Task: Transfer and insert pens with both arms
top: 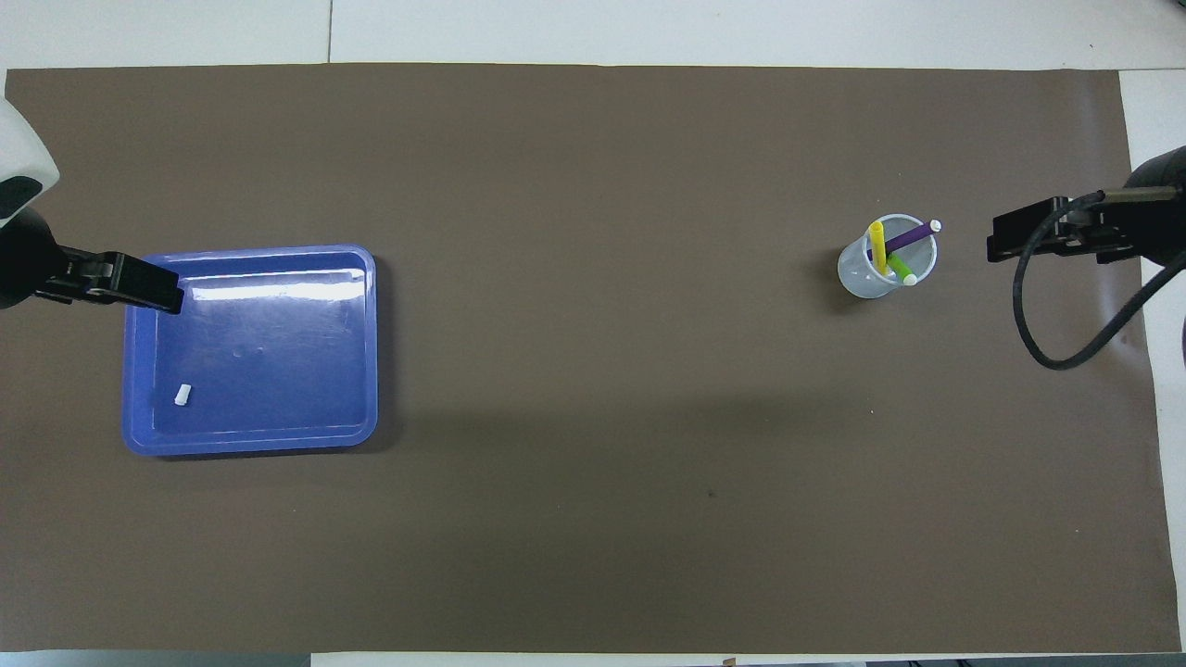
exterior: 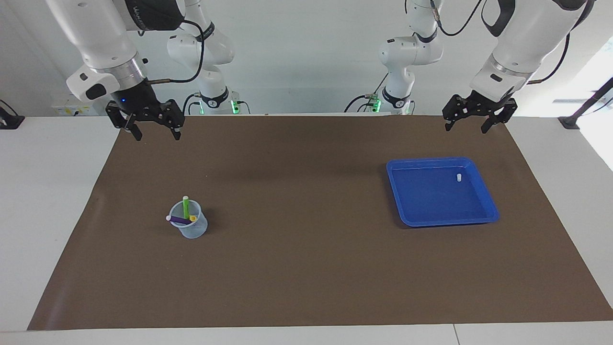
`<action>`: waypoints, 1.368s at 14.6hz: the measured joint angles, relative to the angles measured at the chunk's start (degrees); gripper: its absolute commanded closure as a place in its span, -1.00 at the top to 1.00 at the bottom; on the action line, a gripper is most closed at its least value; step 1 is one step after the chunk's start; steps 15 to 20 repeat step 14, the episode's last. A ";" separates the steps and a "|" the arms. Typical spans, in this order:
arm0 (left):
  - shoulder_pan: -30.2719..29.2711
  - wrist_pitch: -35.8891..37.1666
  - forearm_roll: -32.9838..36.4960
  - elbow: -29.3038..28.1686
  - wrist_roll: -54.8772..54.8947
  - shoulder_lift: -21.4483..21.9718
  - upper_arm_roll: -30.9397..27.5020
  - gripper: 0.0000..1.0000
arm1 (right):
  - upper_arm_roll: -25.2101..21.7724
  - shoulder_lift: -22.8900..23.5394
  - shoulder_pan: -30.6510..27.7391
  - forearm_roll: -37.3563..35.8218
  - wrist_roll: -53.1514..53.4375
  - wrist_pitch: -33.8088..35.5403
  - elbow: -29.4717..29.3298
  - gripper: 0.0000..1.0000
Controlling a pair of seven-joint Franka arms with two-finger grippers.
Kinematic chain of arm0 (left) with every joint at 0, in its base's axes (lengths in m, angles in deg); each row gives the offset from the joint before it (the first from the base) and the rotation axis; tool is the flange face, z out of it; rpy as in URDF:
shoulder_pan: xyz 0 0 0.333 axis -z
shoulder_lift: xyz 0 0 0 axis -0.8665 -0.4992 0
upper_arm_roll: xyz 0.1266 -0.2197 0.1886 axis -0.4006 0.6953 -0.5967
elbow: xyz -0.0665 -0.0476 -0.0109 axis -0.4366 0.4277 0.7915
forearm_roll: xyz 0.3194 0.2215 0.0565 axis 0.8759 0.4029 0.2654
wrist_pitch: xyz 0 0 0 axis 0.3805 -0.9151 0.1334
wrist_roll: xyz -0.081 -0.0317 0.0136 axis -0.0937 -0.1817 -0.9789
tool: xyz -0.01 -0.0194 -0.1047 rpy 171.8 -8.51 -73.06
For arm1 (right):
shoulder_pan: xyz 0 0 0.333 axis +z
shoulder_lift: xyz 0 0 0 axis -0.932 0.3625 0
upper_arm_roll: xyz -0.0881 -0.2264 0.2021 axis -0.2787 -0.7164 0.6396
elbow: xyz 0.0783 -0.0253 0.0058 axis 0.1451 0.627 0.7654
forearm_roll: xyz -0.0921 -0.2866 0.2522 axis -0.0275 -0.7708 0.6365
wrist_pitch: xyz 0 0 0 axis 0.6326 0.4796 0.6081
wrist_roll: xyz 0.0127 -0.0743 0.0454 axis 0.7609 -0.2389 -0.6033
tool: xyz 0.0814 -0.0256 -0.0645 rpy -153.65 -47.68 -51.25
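Three pens stand together in a clear plastic cup (exterior: 194, 229) toward the right arm's end of the brown mat: green (exterior: 186, 207), purple (exterior: 178, 220) and yellow (exterior: 193, 218). From overhead, the yellow pen (top: 877, 243), purple pen (top: 913, 235) and green pen (top: 901, 270) lean against the cup's rim. My right gripper (exterior: 157, 137) hangs open and empty high over the mat's edge by the robots, well clear of the cup. Raised over the mat by the blue tray, my left gripper (exterior: 466, 129) is open and holds nothing.
The blue tray (exterior: 431, 201) lies toward the left arm's end and holds only a tiny white stub (exterior: 459, 177). Two smaller white arms with green lights (exterior: 218, 96) stand past the table's edge by the robots. White tabletop borders the mat.
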 measured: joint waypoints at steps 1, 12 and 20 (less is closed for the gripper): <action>0.00 0.00 0.00 0.00 -0.01 0.00 0.03 1.00 | -0.02 0.00 -0.01 0.00 0.00 0.00 0.00 1.00; 0.01 0.00 -0.01 0.00 -0.01 0.00 0.07 1.00 | -2.98 -0.13 2.21 0.00 0.00 1.08 -0.01 1.00; 0.01 0.00 -0.01 0.00 -0.01 0.00 0.07 1.00 | -2.99 -0.13 2.29 0.00 0.00 1.11 -0.01 1.00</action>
